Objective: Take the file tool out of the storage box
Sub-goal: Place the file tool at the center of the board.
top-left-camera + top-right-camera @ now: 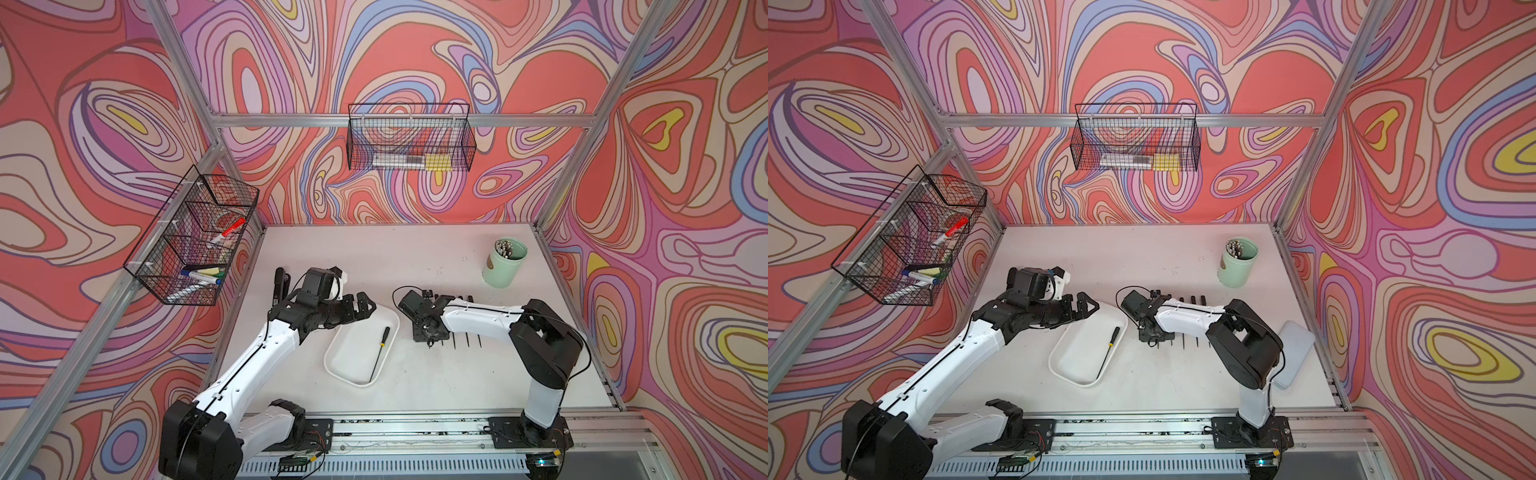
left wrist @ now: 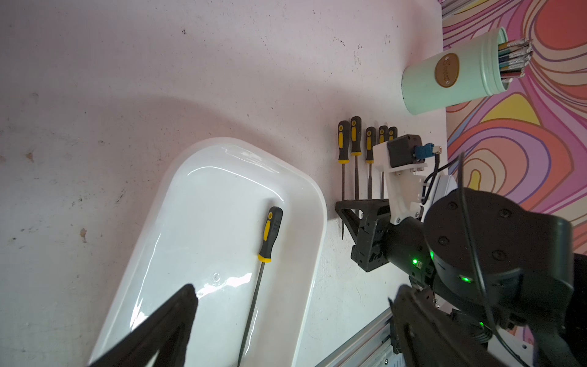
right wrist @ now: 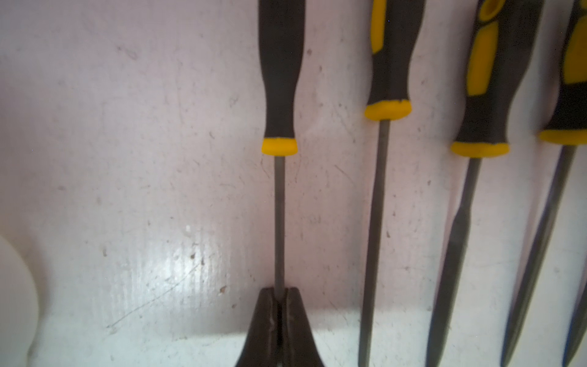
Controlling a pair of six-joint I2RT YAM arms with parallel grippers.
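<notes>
The white storage box (image 1: 353,357) (image 1: 1077,357) (image 2: 206,206) lies on the table's middle. One file tool (image 1: 379,355) (image 1: 1109,349) (image 2: 270,235), with a black-and-yellow handle, rests along its right side. My left gripper (image 1: 365,309) (image 1: 1086,307) (image 2: 293,292) hovers open over the box's far end, holding nothing. To the right of the box, my right gripper (image 1: 431,341) (image 1: 1154,338) (image 3: 279,290) is shut on the thin shaft of another file (image 3: 279,206). That file is the leftmost of a row on the table, outside the box.
Several more files (image 2: 370,143) (image 3: 381,190) lie side by side under the right arm. A mint-green cup (image 1: 505,262) of pens stands at the back right. Black wire baskets (image 1: 199,237) (image 1: 409,141) hang on the walls. A pale lid (image 1: 1293,353) lies at the table's right edge.
</notes>
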